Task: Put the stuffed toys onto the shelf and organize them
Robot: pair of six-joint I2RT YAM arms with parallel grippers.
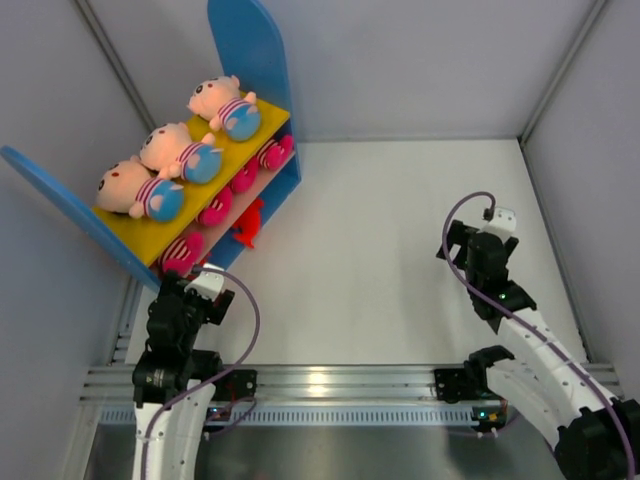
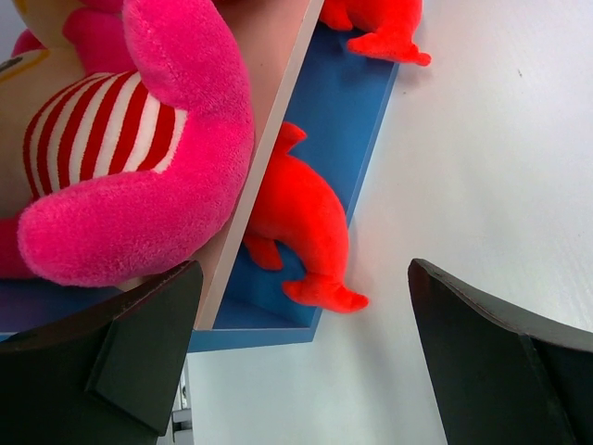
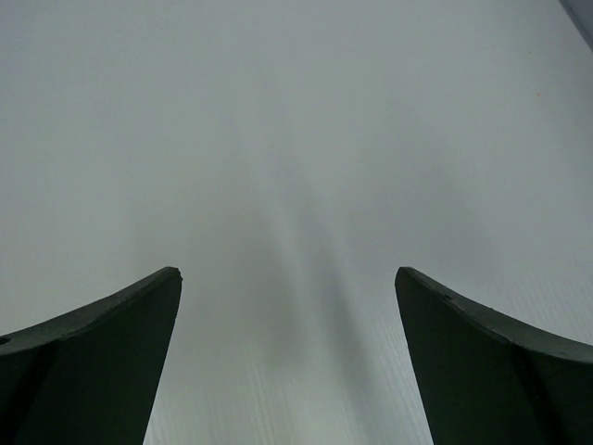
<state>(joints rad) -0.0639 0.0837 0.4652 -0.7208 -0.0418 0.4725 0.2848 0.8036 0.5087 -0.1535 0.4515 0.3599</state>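
- Saw the shelf [image 1: 250, 50] ahead and to the left of the left gripper [image 1: 200, 278], with its blue sides standing tall.
- Counted three stuffed toys with peach faces [image 1: 180, 155] in a row on the yellow top board [image 1: 225, 180], well ahead of that gripper.
- Found toys with pink feet [image 2: 139, 167] on the tan lower board [image 2: 269, 111], the nearest one, in a red and white striped shirt, just ahead of the gripper's left finger.
- Had the left gripper spread wide, with nothing between its fingers.
- Spotted the red plush [image 2: 296, 218] right ahead of it, lying on a blue part of the shelf under the tan lower board.
- Noticed more red fluff [image 2: 375, 28] farther ahead, and could not tell if it was the same toy.
- Saw the white table [image 1: 400, 260] off to the right.
- Found the right gripper [image 1: 480, 232] well apart from the shelf and all the toys, spread wide too, holding nothing, with only the white table below it.
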